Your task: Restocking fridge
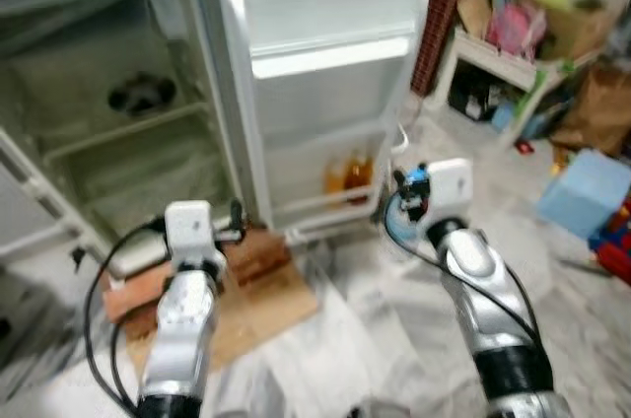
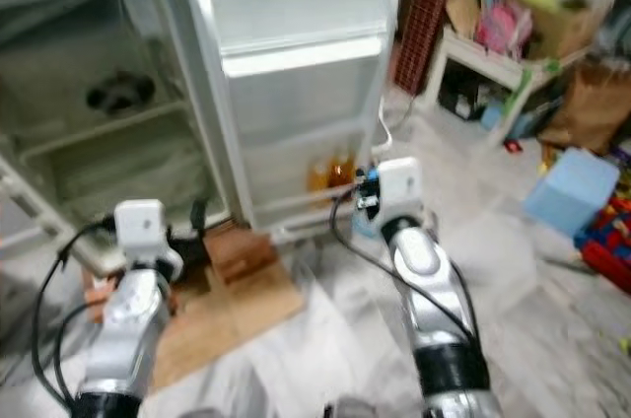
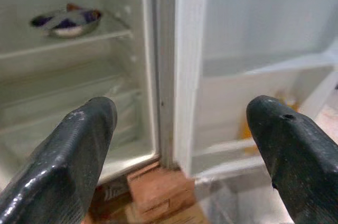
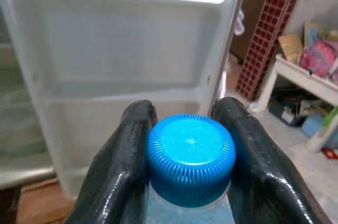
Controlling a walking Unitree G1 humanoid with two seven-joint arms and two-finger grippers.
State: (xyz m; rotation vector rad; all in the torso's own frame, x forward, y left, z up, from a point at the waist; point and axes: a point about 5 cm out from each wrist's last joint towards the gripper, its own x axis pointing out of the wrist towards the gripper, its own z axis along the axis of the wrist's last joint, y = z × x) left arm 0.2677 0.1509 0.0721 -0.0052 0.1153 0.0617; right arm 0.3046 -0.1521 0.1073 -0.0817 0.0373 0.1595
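Gripping blue-capped bottle (image 4: 190, 158), right end effector (image 4: 190, 166), facing open fridge door (image 1: 325, 73)

Head stereo pair looks forward and down from above both arms at the open fridge (image 1: 118, 122) and its door (image 1: 325, 83). Left wrist camera faces cabinet and door edge closely; right wrist camera faces door shelves, near. All views share the door.
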